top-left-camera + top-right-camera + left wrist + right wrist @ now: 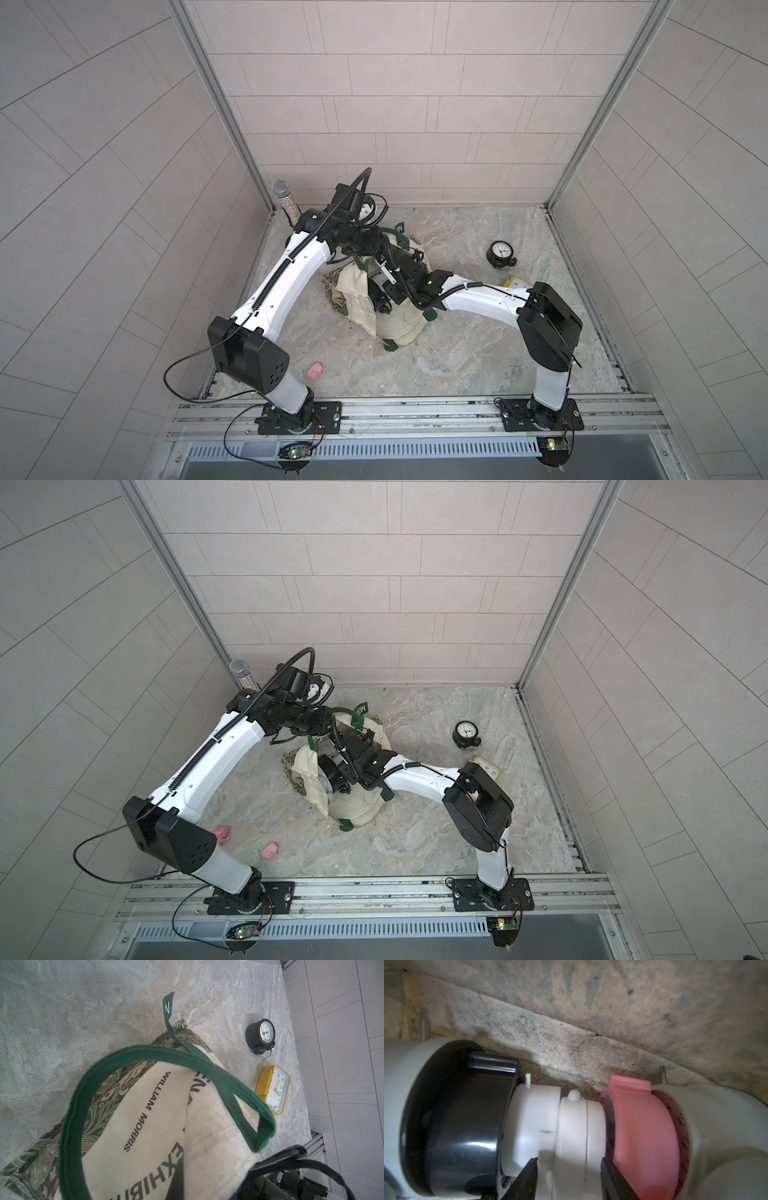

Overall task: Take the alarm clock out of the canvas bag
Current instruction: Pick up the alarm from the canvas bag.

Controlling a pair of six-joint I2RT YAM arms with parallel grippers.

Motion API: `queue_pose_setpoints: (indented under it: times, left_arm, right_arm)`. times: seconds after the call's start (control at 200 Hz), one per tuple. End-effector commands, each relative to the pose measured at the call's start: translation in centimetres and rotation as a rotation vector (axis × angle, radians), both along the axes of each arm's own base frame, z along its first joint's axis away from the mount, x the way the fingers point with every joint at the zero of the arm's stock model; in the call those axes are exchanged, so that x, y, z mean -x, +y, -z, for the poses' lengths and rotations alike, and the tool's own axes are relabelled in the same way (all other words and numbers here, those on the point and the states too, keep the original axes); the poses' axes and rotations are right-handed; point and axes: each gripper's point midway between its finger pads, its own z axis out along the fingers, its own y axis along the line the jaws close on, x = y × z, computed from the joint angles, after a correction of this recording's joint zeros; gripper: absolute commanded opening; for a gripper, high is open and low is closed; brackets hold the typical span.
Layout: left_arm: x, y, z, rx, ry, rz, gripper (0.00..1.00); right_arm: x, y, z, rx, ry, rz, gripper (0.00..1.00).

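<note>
The cream canvas bag (353, 291) (305, 779) (145, 1126) with green handles lies mid-table, its mouth held up. My left gripper (388, 251) is at the raised rim, shut on the canvas; its fingers are hidden. My right gripper (569, 1167) is inside the bag, hidden in both top views. Its jaws stand apart on either side of a white knob (571, 1126). That knob sits between a white round body with a black back (456, 1115) and one with a pink back (643, 1126). I cannot tell which is the alarm clock.
A black round alarm clock (500, 252) (260, 1034) and a yellow square one (517, 282) (273, 1088) sit on the table to the right of the bag. A pink piece (316, 370) lies front left. A microphone (284, 199) stands in the back left corner.
</note>
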Motion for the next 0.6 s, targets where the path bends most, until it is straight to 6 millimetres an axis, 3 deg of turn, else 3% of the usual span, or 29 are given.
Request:
queue_pose_setpoints:
  times: [0.0,0.24,0.425,0.596]
  left_arm:
    - [0.1,-1.1,-3.1,0.075,-0.062,0.034,0.0]
    - [0.1,-1.1,-3.0,0.076,-0.057,0.031,0.0]
    - [0.1,-1.1,-3.0,0.076,-0.059,0.031,0.0]
    - [0.0,-1.2,-2.9,0.08,-0.058,0.031,0.0]
  right_arm:
    - [0.2,-1.5,2.2,0.086,0.069,0.02,0.51]
    - [1.3,-1.3,-0.6,0.029,0.092,0.0,0.47]
    - [3.6,-0.9,-2.2,-0.076,0.119,-0.064,0.41]
    - [4.6,-1.4,-1.7,-0.196,0.026,-0.093,0.4]
